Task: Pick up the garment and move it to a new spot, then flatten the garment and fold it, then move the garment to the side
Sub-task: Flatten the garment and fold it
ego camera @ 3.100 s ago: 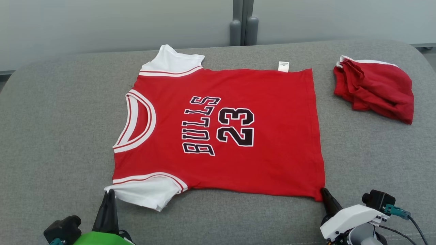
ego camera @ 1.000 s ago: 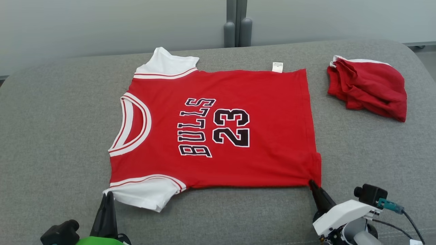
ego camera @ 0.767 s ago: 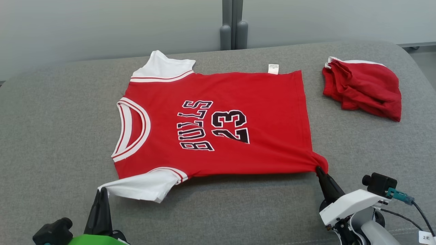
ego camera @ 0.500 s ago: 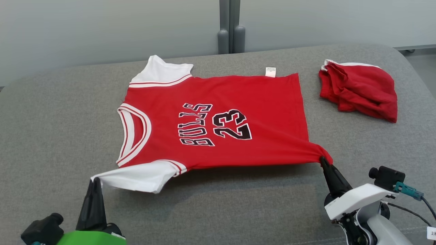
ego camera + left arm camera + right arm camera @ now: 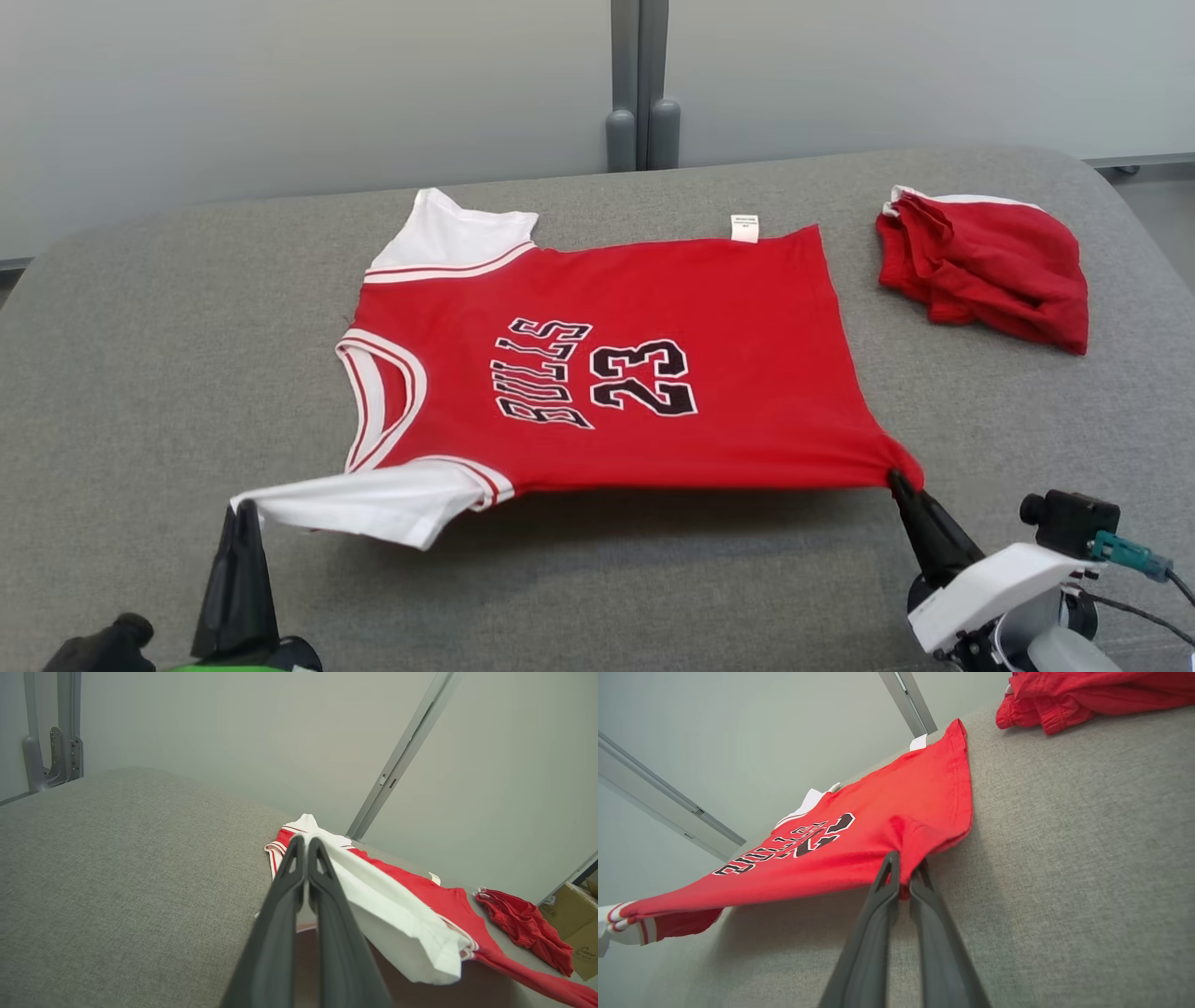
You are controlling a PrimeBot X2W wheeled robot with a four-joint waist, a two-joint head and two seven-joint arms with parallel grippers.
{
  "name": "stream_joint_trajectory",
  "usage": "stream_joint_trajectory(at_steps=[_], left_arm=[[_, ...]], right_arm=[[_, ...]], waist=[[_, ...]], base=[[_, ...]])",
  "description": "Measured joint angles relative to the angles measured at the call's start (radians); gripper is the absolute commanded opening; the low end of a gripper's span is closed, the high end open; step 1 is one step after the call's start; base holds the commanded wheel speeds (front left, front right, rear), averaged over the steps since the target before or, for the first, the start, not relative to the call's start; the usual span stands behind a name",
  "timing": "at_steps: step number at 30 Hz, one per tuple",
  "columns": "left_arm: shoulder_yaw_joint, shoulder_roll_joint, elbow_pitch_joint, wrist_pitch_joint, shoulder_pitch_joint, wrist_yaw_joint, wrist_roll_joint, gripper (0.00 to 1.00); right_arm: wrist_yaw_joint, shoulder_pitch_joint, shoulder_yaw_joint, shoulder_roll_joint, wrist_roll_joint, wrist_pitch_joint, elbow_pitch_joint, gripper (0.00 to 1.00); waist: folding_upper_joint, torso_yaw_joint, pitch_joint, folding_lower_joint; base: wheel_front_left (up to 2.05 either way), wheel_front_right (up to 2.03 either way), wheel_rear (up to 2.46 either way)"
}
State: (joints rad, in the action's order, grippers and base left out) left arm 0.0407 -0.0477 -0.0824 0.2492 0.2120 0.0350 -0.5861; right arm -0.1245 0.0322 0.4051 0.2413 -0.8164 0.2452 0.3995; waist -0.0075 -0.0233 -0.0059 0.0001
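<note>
- Now, red jersey (image 5: pixel 709 308): light, limp; far edge on grey worktop (image 5: pixel 140 373), near edge raised.
- My left tool (image 5: pixel 245 511) pinches its white sleeve (image 5: pixel 373 499), right tool (image 5: pixel 899 480) its hem corner (image 5: pixel 882 462).
- Corners hold best, I judge; middle likely sags.

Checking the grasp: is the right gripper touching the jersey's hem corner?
Touching. The right wrist view shows the right gripper clamped on a hem corner of the red jersey, cloth between its fingers.

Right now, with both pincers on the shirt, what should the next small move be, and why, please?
Probably lower both together and lay the shirt's near edge back down flat: the left pincer grips the white sleeve, the right pincer the hem corner, and that edge hangs above the cushion.
</note>
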Motion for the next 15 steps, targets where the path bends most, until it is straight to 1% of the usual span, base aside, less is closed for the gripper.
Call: stream_joint_trajectory(at_steps=[7, 14, 15], left_arm=[[0.041, 0.000, 0.025, 0.000, 0.071, 0.000, 0.000, 0.00], [0.078, 0.000, 0.077, 0.000, 0.059, -0.001, 0.010, 0.00], [0.081, 0.000, 0.084, 0.000, 0.044, -0.001, 0.012, 0.00]], right_arm=[[0.002, -0.044, 0.013, 0.013, 0.001, -0.027, 0.030, 0.00], [0.005, -0.026, 0.016, 0.010, 0.006, -0.055, 0.059, 0.00], [0.012, -0.012, 0.020, 0.010, 0.007, -0.067, 0.065, 0.06]], waist=[[0.0000, 0.004, -0.003, 0.0000], [0.0000, 0.003, 0.008, 0.0000], [0.0000, 0.003, 0.012, 0.0000]], base=[[0.00, 0.00, 0.00], [0.00, 0.00, 0.00], [0.00, 0.00, 0.00]])
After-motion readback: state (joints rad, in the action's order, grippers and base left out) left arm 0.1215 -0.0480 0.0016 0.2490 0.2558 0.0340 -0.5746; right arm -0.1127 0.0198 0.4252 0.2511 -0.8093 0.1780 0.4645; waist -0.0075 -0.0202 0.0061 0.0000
